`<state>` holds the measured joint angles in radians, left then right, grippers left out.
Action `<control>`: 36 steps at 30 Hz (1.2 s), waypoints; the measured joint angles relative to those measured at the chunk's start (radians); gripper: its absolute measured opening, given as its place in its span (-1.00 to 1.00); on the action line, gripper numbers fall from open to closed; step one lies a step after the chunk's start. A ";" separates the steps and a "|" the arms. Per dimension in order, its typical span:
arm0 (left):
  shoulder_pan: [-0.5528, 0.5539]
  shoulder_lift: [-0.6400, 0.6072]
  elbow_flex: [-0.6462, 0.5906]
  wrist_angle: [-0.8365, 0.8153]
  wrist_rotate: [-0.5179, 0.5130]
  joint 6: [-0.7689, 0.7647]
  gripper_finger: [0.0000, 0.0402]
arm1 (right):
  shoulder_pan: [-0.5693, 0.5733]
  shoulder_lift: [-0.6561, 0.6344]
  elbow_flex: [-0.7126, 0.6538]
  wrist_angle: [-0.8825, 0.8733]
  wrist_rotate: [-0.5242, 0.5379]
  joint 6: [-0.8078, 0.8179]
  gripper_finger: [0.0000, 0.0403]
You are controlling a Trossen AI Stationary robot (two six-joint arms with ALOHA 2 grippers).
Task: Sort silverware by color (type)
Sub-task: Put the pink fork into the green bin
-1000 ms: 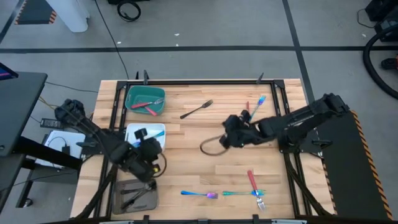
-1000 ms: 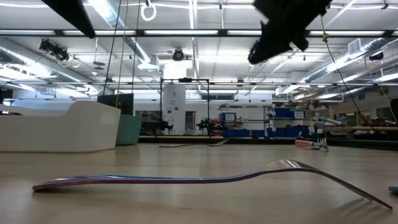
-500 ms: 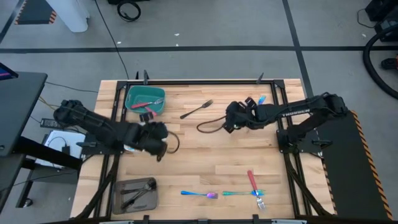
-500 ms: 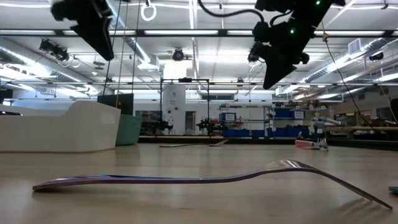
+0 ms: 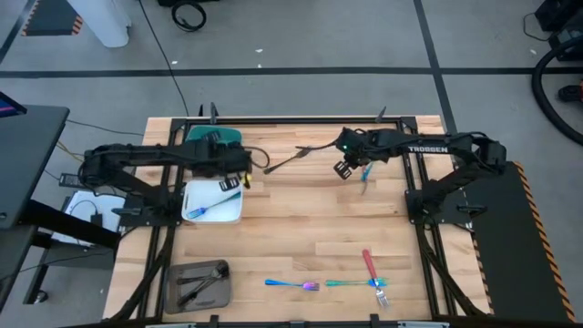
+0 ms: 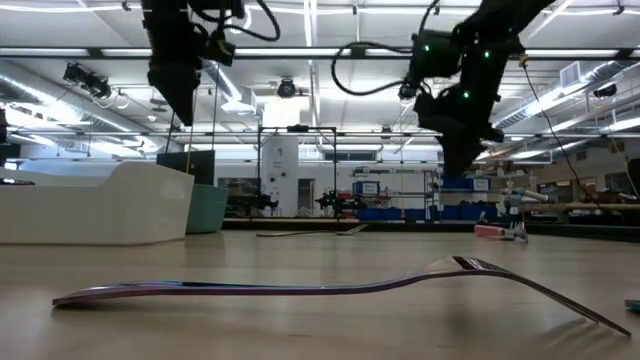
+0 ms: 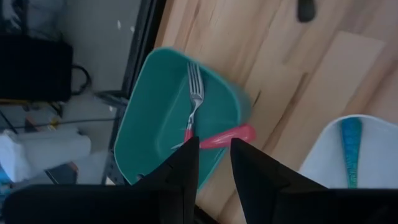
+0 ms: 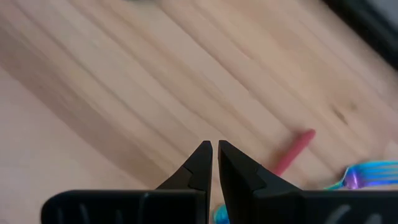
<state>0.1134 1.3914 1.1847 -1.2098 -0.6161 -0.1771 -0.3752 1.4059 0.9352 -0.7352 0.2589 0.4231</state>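
near edge: iridescent fork (image 5: 291, 285) + teal-handled piece (image 5: 351, 282) crossed by a red-handled fork (image 5: 372, 273), all lying loose on the table (image 5: 301, 228). grey tray (image 5: 200, 284) at near left holds dark pieces.

mid: white tray (image 5: 228, 217) now shows a blue utensil (image 5: 208, 210) inside; a sec ago the left arm hung over it and blocked it. looks like a blue one is sorted.

far: left gripper (image 5: 239, 164) has swung from the near-left trays up beside the teal tray (image 7: 158, 124), which holds red-handled forks (image 7: 194, 115). fingers part-open w/ a clear gap, nothing btw them.

right gripper (image 5: 351, 167) has moved from mid-table to the far side, hovering above the table. tips nearly touching, empty. just below it: red utensil (image 8: 293, 152) + blue fork (image 8: 367, 173). dark fork (image 5: 290, 161) lies btw the two arms, untouched.

meaning: right arm prob lining up on the red/blue pair; about six pieces left to sort.
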 joint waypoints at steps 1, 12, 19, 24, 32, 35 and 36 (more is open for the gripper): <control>0.019 0.000 0.000 0.001 0.011 0.009 -0.49 | -0.016 0.000 -0.011 0.002 -0.007 -0.004 -0.82; 0.127 0.000 0.000 0.041 0.055 0.119 -0.49 | -0.099 0.000 -0.042 -0.006 -0.047 -0.019 -0.81; 0.139 0.000 0.000 0.047 0.098 0.119 -0.49 | -0.104 0.000 -0.042 -0.077 -0.046 -0.012 -0.70; 0.138 0.000 0.000 0.060 0.110 0.122 -0.49 | -0.126 0.000 -0.042 -0.168 -0.045 0.133 -0.54; 0.138 0.000 0.000 0.060 0.112 0.158 -0.49 | -0.138 0.000 -0.113 -0.081 -0.060 0.366 -0.45; 0.138 0.000 0.000 0.060 0.112 0.158 -0.49 | -0.138 -0.001 -0.176 -0.025 -0.091 0.368 -0.45; 0.138 0.000 0.000 0.060 0.112 0.158 -0.49 | -0.138 -0.001 -0.192 -0.012 -0.093 0.370 -0.45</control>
<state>0.2516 1.3914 1.1847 -1.1495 -0.5045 -0.0187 -0.5133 1.4052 0.7432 -0.7468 0.1663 0.7928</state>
